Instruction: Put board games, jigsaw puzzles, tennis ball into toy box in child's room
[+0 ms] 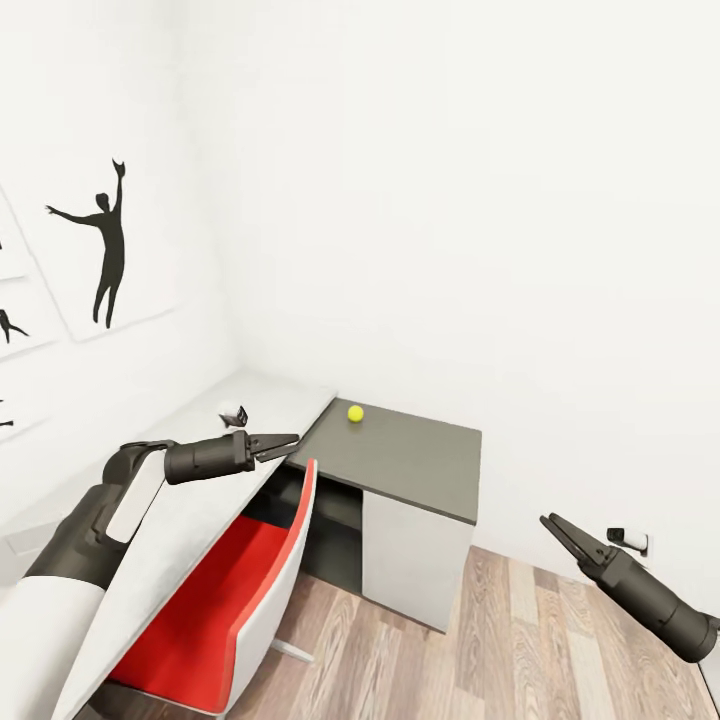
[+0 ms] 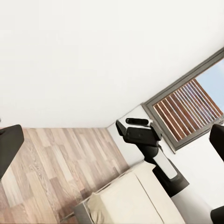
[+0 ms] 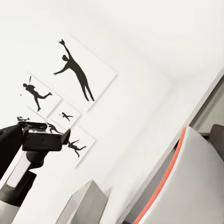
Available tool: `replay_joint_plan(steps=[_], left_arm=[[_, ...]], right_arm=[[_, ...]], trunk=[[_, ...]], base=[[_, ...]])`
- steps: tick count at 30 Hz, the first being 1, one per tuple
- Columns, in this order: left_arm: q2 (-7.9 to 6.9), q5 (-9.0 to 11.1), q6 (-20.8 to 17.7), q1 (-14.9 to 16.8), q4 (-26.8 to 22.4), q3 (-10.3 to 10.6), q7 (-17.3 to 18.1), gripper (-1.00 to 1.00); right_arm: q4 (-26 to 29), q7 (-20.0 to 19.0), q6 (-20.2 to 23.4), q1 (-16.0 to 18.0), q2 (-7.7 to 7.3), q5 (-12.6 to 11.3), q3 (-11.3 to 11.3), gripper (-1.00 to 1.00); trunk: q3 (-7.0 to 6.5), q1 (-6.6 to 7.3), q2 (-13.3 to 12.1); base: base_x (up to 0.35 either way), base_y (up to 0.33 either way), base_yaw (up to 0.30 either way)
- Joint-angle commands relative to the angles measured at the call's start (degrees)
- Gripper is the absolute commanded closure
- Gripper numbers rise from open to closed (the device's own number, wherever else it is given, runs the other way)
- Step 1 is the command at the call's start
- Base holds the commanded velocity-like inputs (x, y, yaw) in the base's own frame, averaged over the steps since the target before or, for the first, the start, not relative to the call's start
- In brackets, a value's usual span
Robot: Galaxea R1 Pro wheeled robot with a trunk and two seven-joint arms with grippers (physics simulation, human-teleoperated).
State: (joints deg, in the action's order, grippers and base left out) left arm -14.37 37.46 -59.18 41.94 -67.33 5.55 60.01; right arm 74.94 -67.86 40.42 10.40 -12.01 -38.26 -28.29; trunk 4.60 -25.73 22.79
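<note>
The tennis ball (image 1: 355,413), small and yellow-green, rests on the dark grey end section of the table (image 1: 420,460). My left gripper (image 1: 290,443) hovers open over the table's pale top, a short way left of the ball and empty. My right gripper (image 1: 548,521) is open and empty in the air over the wood floor, right of the desk. In the left wrist view the beige mattress of the bed (image 2: 135,198) lies beyond my right arm (image 2: 142,135). The toy box, board games and jigsaw puzzles are out of view.
A red and white chair (image 1: 250,580) is tucked under the desk's pale top (image 1: 190,510). The small white and black camera on my left gripper shows against that top. Silhouette pictures (image 1: 105,245) hang on the left wall. Wood floor (image 1: 480,640) spreads right of the desk.
</note>
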Motion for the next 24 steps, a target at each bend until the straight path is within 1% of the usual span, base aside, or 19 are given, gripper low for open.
replay_joint_plan(steps=[1, 10, 18, 21, 24], left_arm=[[-0.04, 0.1, -0.2, 0.1, 0.0, 0.1, 0.1, -1.0], [-0.04, 0.2, -0.2, 0.1, 0.1, 0.1, -0.2, -1.0], [-0.04, 0.2, -0.2, 0.1, 0.1, 0.1, -0.2, -1.0], [-0.04, 0.2, -0.2, 0.1, 0.1, 0.1, -0.2, -1.0], [-0.01, 0.1, -0.2, 0.1, 0.1, 0.1, -0.2, -1.0]], right_arm=[[-0.1, 0.0, 0.4, 0.1, -0.05, -0.2, 0.0, -1.0], [-0.2, 0.0, 0.5, 0.1, -0.11, -0.2, 0.0, -1.0], [-0.2, 0.2, 0.4, 0.1, 0.04, -0.2, 0.1, -1.0], [-0.2, 0.2, 0.4, 0.1, 0.07, -0.1, 0.1, -1.0], [-0.2, 0.2, 0.4, 0.1, 0.17, -0.1, 0.2, -1.0]], trunk=[[0.13, -0.05, 0.1], [0.13, -0.05, 0.1], [0.13, -0.05, 0.1], [0.12, -0.05, 0.1], [0.04, -0.05, 0.1]], base=[[0.187, -0.1, 0.0], [0.266, -0.029, 0.0], [0.182, -0.004, 0.0], [0.161, -0.094, -0.012], [0.172, -0.184, -0.121]])
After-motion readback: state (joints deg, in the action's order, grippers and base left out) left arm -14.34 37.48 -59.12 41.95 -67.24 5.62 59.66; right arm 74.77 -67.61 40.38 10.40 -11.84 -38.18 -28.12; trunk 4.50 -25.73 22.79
